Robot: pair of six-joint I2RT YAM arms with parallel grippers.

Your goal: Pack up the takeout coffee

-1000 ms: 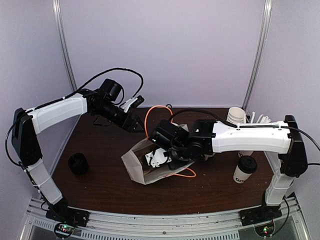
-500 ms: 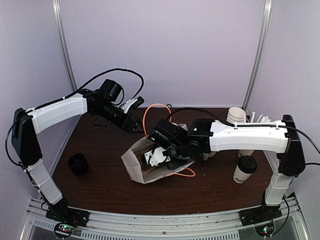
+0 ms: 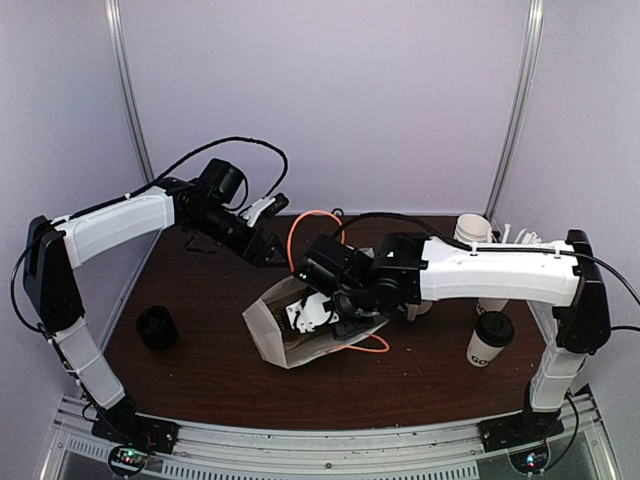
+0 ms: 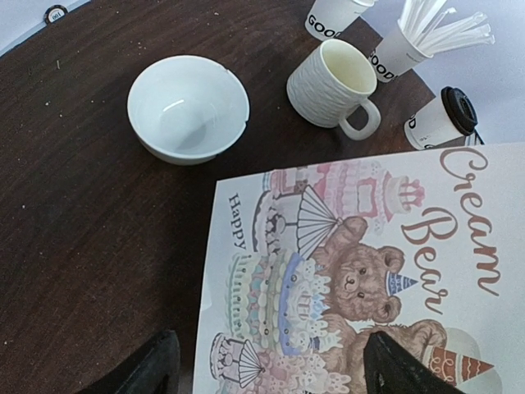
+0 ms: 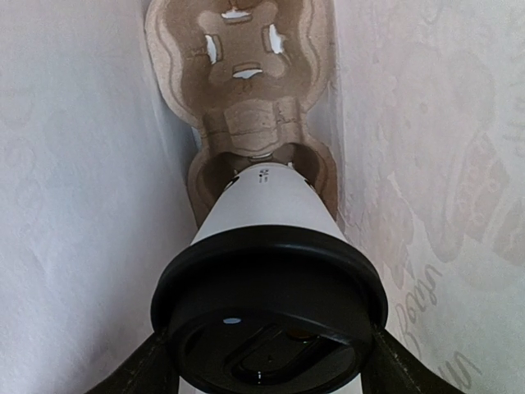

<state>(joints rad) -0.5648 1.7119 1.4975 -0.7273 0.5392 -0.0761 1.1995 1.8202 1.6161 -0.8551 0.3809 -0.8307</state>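
One takeout coffee cup [image 5: 262,205], white with a black lid, is held in my right gripper [image 5: 267,361], which is shut on it just below the lid. Cup and gripper are inside the upright paper bag [image 3: 270,335], with the cup's base at a brown cardboard cup carrier [image 5: 238,90] deep in the bag. From above the cup [image 3: 303,315] is hidden in the bag's mouth. The second coffee cup [image 3: 489,338] stands upright on the table at the right. My left gripper [image 4: 275,373] hovers open over the bag's printed side [image 4: 369,246], near its orange handle [image 3: 300,225].
Behind the bag are a white bowl [image 4: 188,108], a white handled mug [image 4: 332,74], a paper cup of stirrers [image 4: 394,49] and stacked cups [image 3: 472,232]. A small black object [image 3: 156,327] sits at the table's left. Booth walls close in on three sides.
My right arm has pushed a little to the left, carrying the cup sideways in the bag. The left arm has stayed put.
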